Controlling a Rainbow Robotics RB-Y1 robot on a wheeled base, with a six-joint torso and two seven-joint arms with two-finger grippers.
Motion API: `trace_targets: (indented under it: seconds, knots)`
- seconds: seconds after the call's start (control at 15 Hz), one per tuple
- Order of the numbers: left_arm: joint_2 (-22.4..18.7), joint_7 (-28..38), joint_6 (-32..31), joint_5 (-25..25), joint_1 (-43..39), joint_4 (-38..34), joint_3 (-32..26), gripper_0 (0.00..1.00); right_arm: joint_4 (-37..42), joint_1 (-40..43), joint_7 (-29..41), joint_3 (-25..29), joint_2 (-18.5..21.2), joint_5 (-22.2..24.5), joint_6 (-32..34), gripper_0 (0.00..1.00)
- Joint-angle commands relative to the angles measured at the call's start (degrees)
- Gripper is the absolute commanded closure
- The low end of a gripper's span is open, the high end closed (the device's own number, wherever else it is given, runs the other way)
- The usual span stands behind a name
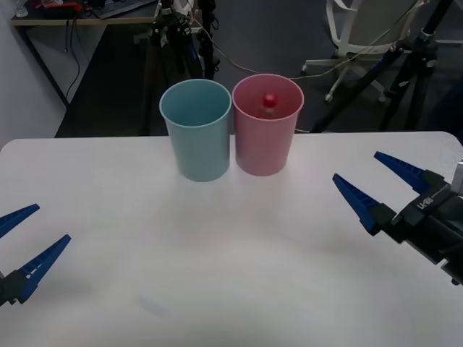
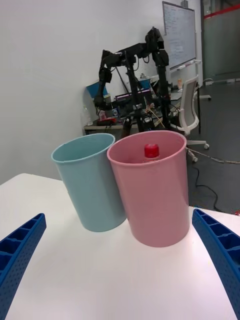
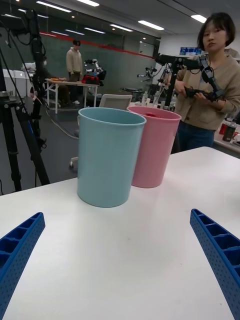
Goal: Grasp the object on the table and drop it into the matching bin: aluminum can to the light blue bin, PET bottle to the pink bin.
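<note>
A small clear plastic bottle with a red screw cap (image 1: 269, 100) stands inside the round pink plastic bin (image 1: 267, 148), its cap showing just below the rim; from the right wrist view the same red cap (image 2: 151, 150) shows over the pink bin's near rim. The pink bin sits at the far middle of the large white tabletop (image 1: 217, 275), touching or all but touching the round light blue plastic bin (image 1: 197, 144) on its left. The light blue bin looks empty from the front.

The right gripper (image 1: 376, 184) hovers over the tabletop's right side, near the pink bin but apart from it, its two blue ribbed fingers spread wide and holding nothing. The left gripper (image 1: 22, 238) is held well above the tabletop's near left edge, well apart from both bins, its blue fingers likewise spread and empty. In the left wrist view the light blue bin (image 3: 107, 160) stands in front, with the pink bin (image 3: 152, 150) partly behind it.
</note>
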State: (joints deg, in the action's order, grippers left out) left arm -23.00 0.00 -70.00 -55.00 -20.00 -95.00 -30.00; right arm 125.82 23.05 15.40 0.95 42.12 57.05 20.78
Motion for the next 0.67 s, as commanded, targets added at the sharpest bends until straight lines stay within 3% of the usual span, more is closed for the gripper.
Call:
trace_targets:
  seconds: [0.07, 0.2, 0.33, 0.67]
  knots:
    - [0.0, 0.0, 0.0, 0.0, 0.0, 0.0, 0.0, 0.00, -0.6, 2.1, 3.0, 4.0, -6.8, 7.9, 9.4, 0.00]
    - [0.0, 0.0, 0.0, 0.0, 0.0, 0.0, 0.0, 0.00, -0.6, 2.5, 3.4, 7.0, -11.8, 13.1, 16.6, 0.00]
    - [0.0, 0.0, 0.0, 0.0, 0.0, 0.0, 0.0, 0.00, -0.6, 2.6, 3.7, 8.1, -14.3, 15.7, 20.9, 0.00]
    - [0.0, 0.0, 0.0, 0.0, 0.0, 0.0, 0.0, 0.00, -0.6, 3.1, 2.5, 8.4, -14.6, 16.8, 22.6, 0.00]
